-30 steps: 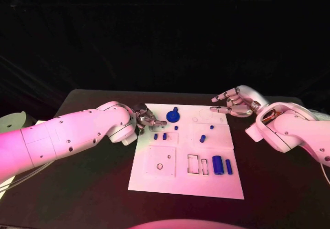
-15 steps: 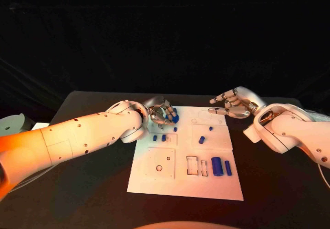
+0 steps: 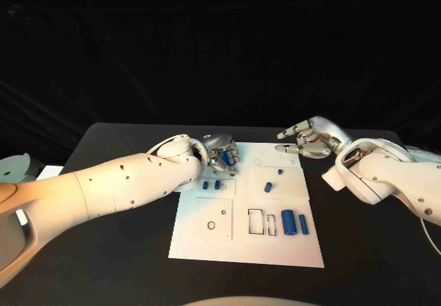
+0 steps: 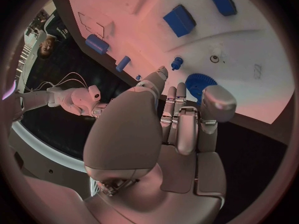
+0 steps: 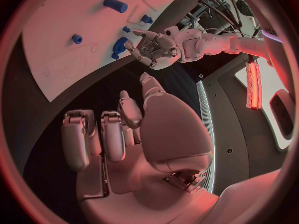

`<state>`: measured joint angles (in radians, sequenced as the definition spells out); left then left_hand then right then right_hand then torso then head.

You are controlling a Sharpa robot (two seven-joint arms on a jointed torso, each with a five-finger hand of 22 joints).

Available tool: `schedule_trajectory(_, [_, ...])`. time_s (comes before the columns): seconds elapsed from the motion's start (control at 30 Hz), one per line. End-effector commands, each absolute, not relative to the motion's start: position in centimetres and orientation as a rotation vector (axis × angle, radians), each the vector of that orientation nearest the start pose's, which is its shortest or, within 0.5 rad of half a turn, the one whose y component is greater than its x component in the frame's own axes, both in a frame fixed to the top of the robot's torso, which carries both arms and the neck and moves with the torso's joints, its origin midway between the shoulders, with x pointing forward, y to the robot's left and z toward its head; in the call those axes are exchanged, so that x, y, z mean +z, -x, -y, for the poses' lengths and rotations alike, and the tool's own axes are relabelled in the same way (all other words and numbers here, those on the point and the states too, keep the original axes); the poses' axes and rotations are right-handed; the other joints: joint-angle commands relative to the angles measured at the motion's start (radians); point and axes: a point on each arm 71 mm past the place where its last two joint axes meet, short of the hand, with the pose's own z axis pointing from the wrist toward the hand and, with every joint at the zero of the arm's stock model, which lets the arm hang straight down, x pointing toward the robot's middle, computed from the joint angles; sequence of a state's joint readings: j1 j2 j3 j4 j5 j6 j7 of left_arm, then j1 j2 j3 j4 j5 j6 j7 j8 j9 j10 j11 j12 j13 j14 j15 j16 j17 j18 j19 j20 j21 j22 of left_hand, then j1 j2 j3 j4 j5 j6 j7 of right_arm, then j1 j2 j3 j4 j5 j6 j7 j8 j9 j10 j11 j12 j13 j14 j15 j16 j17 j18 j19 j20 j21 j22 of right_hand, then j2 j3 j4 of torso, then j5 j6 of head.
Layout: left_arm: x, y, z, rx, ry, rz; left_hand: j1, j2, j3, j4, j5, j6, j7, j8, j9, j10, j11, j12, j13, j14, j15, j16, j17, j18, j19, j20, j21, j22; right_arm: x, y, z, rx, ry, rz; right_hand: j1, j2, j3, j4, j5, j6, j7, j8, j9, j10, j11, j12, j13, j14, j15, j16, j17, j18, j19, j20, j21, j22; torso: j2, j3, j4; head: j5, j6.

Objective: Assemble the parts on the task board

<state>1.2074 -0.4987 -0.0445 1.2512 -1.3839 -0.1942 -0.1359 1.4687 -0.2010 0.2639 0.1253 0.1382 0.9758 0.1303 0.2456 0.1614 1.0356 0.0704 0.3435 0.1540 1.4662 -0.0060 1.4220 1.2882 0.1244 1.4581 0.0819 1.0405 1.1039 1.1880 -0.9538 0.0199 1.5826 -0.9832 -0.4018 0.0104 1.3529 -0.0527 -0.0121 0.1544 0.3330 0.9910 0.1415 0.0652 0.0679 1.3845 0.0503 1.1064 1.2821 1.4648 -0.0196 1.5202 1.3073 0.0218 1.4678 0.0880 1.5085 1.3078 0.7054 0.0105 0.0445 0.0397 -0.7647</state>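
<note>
The white task board (image 3: 248, 252) lies in the middle of the black table. A blue gear (image 3: 227, 155) sits at its far left corner, and my left hand (image 3: 216, 153) hovers right over it. In the left wrist view the gear (image 4: 199, 84) shows between the thumb and the fingertips (image 4: 163, 73); I cannot tell whether they touch it. My right hand (image 3: 308, 141) hangs above the far right corner with its fingers apart, holding nothing. The right wrist view shows the left hand (image 5: 152, 47) beside the gear (image 5: 119, 46).
Two small blue pegs (image 3: 211, 185) stand left of centre and a short piece (image 3: 268, 187) lies mid-board. A thick cylinder (image 3: 289, 221) and a thin bar (image 3: 303, 222) lie at the right beside two rectangular slots (image 3: 264, 222). A square panel with a hole (image 3: 213, 217) is at the left.
My left hand has moved from the board's left edge rightward and away, arriving over the blue gear. The right hand has barely shifted.
</note>
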Motion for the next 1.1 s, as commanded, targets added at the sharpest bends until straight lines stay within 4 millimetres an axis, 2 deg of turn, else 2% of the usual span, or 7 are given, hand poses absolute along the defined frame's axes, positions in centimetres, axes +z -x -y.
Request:
schedule_trajectory(0.03, [-20.9, -52.2, -9.4, -0.649, -0.252, -1.839, -0.011, 0.001, 0.005, -0.004, -0.004, 0.011, 0.0, -0.009, -0.005, 0.014, 0.0, -0.012, -0.01, 0.045, -0.01, -0.008, -0.013, -0.015, 0.019, -0.002, 0.009, 0.009, -16.0, -48.1, 24.0, 0.907, -0.305, -1.612, -0.004, 0.008, -0.005, 0.001, 0.004, 0.006, -0.001, 0.002, 0.0, -0.005, 0.001, -0.003, 0.0, 0.085, -0.002, -0.005, 0.174, 0.006, 0.04, -0.003, -0.003, 0.148, 0.0, 0.0002, 0.0001, 0.001, 0.0])
schedule_trajectory(0.2, [-21.2, -52.3, -9.2, -0.624, -0.256, -1.861, -0.01, 0.005, 0.012, -0.007, -0.003, 0.02, -0.001, -0.015, -0.011, 0.025, -0.001, -0.022, -0.021, 0.045, -0.012, -0.011, -0.022, -0.017, 0.023, -0.003, 0.016, 0.015, -16.0, -48.1, 24.0, 0.908, -0.305, -1.611, -0.004, 0.008, -0.005, 0.001, 0.004, 0.006, -0.001, 0.002, 0.0, -0.005, 0.001, -0.003, 0.0, 0.085, -0.002, -0.005, 0.174, 0.006, 0.04, -0.003, -0.003, 0.148, -0.001, 0.0003, 0.0019, -0.001, -0.001])
schedule_trajectory(0.47, [-21.5, -52.3, -9.1, -0.6, -0.26, -1.888, -0.004, 0.015, 0.033, -0.012, 0.001, 0.042, -0.003, -0.025, -0.02, 0.052, -0.004, -0.038, -0.039, 0.047, -0.015, -0.01, -0.026, -0.016, 0.025, -0.006, 0.014, 0.014, -16.0, -48.1, 24.0, 0.908, -0.304, -1.612, -0.002, 0.009, -0.005, 0.001, 0.006, 0.006, -0.001, 0.001, 0.0, -0.005, 0.001, -0.003, 0.0, 0.085, -0.002, -0.005, 0.175, 0.006, 0.041, -0.003, -0.003, 0.149, -0.002, -0.0001, 0.0015, -0.002, -0.004])
schedule_trajectory(0.7, [-21.9, -52.3, -8.8, -0.596, -0.26, -1.899, 0.008, 0.033, 0.097, -0.025, 0.035, 0.069, -0.006, -0.039, -0.033, 0.088, -0.01, -0.063, -0.061, 0.049, -0.019, -0.004, -0.026, -0.016, 0.028, -0.011, 0.014, 0.016, -16.0, -48.1, 24.0, 0.911, -0.303, -1.612, -0.001, 0.009, -0.005, 0.001, 0.008, 0.006, -0.001, 0.002, 0.0, -0.005, 0.001, -0.003, 0.0, 0.085, -0.002, -0.005, 0.174, 0.006, 0.04, -0.003, -0.003, 0.148, -0.001, -0.0002, 0.0011, -0.001, -0.004])
schedule_trajectory(0.87, [-22.0, -52.2, -8.7, -0.602, -0.257, -1.898, -0.005, 0.026, 0.139, -0.034, 0.035, 0.085, -0.009, -0.052, -0.041, 0.111, -0.012, -0.082, -0.074, 0.05, -0.022, -0.001, -0.028, -0.015, 0.029, -0.014, 0.007, 0.011, -16.0, -48.1, 23.9, 0.912, -0.302, -1.612, -0.001, 0.009, -0.005, 0.001, 0.008, 0.006, -0.001, 0.002, 0.0, -0.005, 0.001, -0.003, 0.0, 0.085, -0.002, -0.005, 0.174, 0.006, 0.04, -0.003, -0.003, 0.148, -0.002, 0.0, 0.0033, -0.001, -0.004])
schedule_trajectory(1.1, [-22.2, -52.2, -8.6, -0.597, -0.257, -1.909, -0.015, 0.021, 0.155, -0.039, 0.031, 0.091, -0.008, -0.059, -0.046, 0.122, -0.013, -0.092, -0.08, 0.049, -0.022, 0.0, -0.03, -0.015, 0.029, -0.015, 0.003, 0.009, -16.0, -48.0, 23.9, 0.914, -0.301, -1.613, -0.001, 0.009, -0.005, 0.001, 0.008, 0.006, -0.001, 0.002, 0.0, -0.005, 0.001, -0.003, 0.0, 0.085, -0.002, -0.005, 0.174, 0.006, 0.04, -0.003, -0.003, 0.148, -0.002, 0.0001, 0.0014, 0.0, -0.004])
